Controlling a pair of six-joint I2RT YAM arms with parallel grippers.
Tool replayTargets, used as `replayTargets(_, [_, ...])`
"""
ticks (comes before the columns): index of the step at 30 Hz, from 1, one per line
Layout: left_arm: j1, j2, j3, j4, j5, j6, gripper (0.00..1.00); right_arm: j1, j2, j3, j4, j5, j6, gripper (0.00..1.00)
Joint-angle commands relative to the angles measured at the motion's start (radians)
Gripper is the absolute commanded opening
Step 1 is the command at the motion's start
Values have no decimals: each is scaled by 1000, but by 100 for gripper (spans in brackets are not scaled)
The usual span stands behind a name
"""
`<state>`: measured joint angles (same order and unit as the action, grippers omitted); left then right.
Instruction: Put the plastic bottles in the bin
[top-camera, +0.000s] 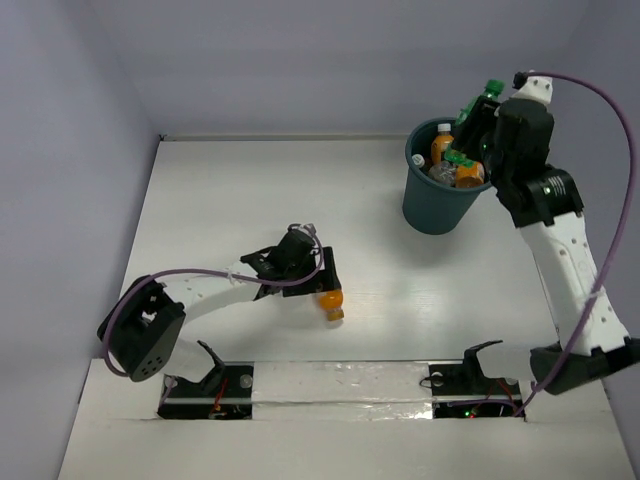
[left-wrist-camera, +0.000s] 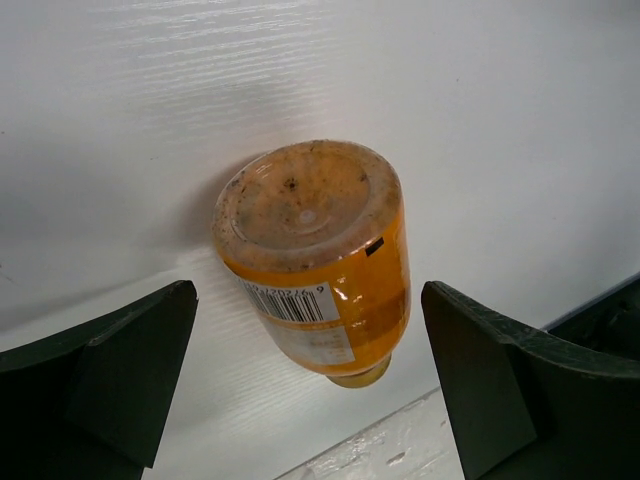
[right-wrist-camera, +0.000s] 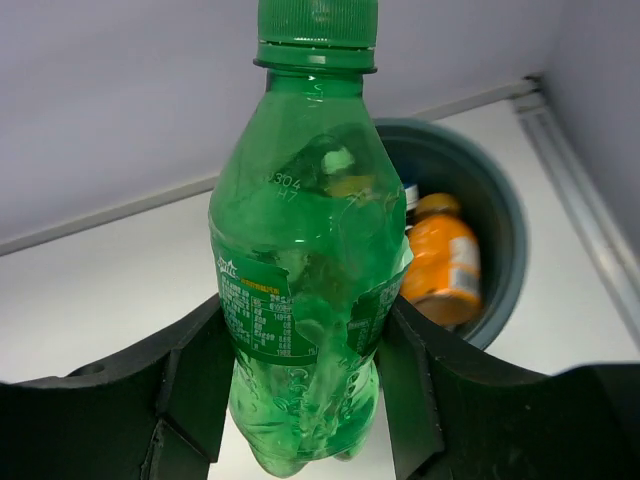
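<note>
Right claw (right-wrist-camera: 305, 390) tight on green bottle (right-wrist-camera: 300, 250) above half-hidden bin (right-wrist-camera: 507, 265); left claw (left-wrist-camera: 308, 345) agape near orange bottle (left-wrist-camera: 312, 250)

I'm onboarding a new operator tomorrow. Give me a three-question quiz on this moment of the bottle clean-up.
1. True or false: the left gripper is shut on the orange bottle lying on the table.
2. What does the right gripper hold near the bin? A) green bottle B) clear ribbed bottle C) nothing
3. How many bottles lie on the table outside the bin?
Key: 1 false, the left gripper is open, one finger on either side of the orange bottle; 2 A; 3 one.
</note>
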<state>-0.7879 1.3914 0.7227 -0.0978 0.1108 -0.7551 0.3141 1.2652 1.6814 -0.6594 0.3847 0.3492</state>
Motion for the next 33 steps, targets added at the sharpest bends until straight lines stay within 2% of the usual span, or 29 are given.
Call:
replayTargets(1, [4,21,27,53,-5,23,94,-87,103,77,-14,72,-130,45])
replayTargets(5, [4,37,29,63,-13,34,92,-173,186,103,-8,74,-179,47])
replayTargets(8, [4,40,27,63,-23,40,87,-207,238,94,0,77,-200,48])
replayTargets(11, [4,37,27,63,-26,46,77,-219,279,93,-8,62,-200,50])
replayTargets(12, [4,34,23,61,-28,46,71,-219,287,92,-9,63,-205,57])
replayTargets(14, [4,23,20,61,-28,46,65,-228,302,107,-29,54,-204,71])
replayTargets(15, [4,17,20,58,-30,48,56,-228,303,119,-42,39,-191,84])
replayTargets(17, [4,3,23,52,-34,49,52,-228,281,118,-39,29,-179,94])
replayTargets(18, [4,-3,36,35,-36,51,52,-228,275,120,-39,26,-176,98])
replayTargets(23, [4,-46,131,-35,-54,83,51,-228,198,132,-45,-10,-121,97])
replayTargets(25, [4,-57,230,-74,-53,102,51,-228,125,117,-23,-49,-72,89])
replayTargets(26, [18,-55,271,-86,-53,123,51,-228,93,72,-5,-65,-56,79])
replayTargets(27, [18,-49,370,-114,-53,137,51,-228,57,40,16,-110,-40,54])
replayTargets(29, [39,-14,482,-137,-54,164,51,-228,-50,-68,73,-159,16,30])
replayTargets(30, [39,1,604,-160,-51,190,50,-228,-85,-106,87,-199,33,16])
replayTargets(32, [59,73,734,-175,-45,215,48,-228,-183,-179,113,-227,85,9])
replayTargets(33, [59,101,865,-190,-45,226,48,-228,-219,-259,122,-253,100,8])
